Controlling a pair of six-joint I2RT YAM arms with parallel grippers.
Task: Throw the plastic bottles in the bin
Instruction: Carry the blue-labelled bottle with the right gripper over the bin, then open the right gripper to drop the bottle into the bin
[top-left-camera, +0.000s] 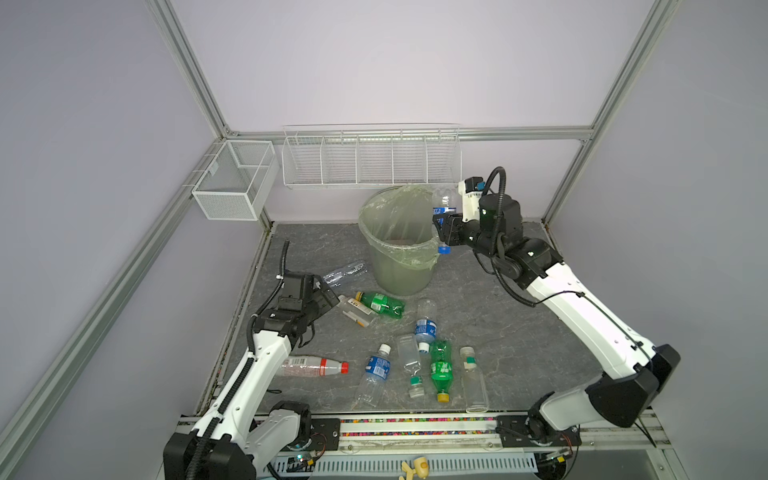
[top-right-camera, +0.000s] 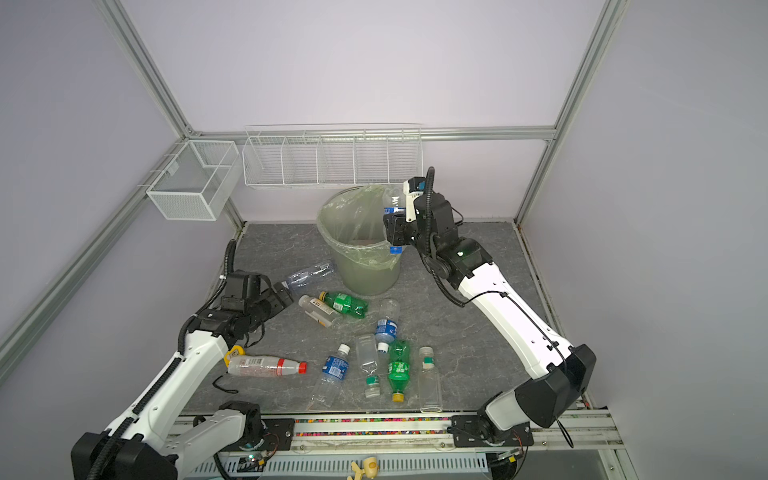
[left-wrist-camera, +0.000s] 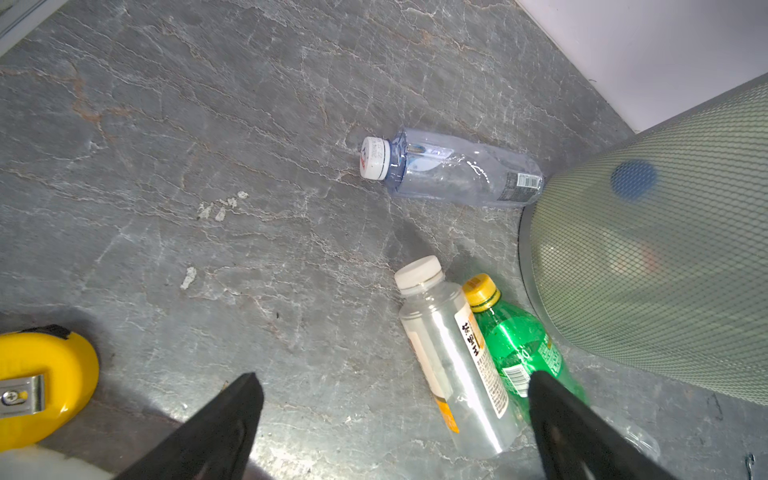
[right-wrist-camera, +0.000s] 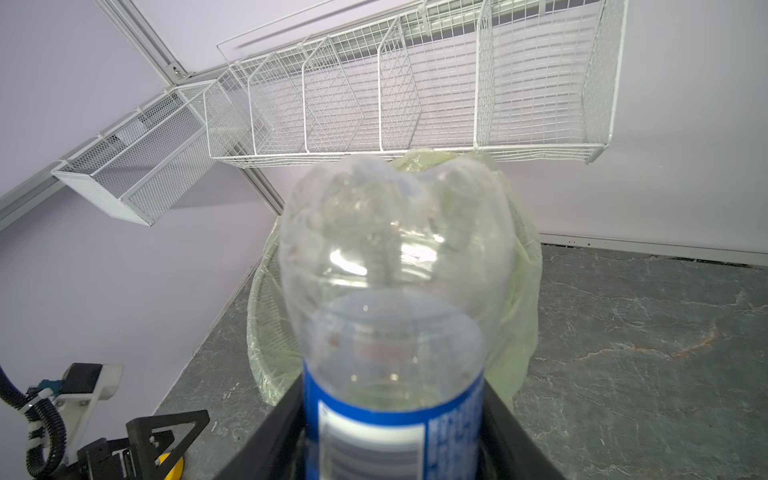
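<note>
Clear blue-labelled bottle (right-wrist-camera: 395, 291) clamped in right jaws beside crinkly green-lined bin (top-left-camera: 402, 274), left jaws apart over veined tabletop (left-wrist-camera: 208, 166).

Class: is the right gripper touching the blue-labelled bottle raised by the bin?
Touching. In the right wrist view the right gripper has its black fingers pressed against both sides of the blue-labelled bottle, with no gap showing.

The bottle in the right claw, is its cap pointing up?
No, the bottle hangs upside down in the right gripper, blue cap at the bottom.
</note>
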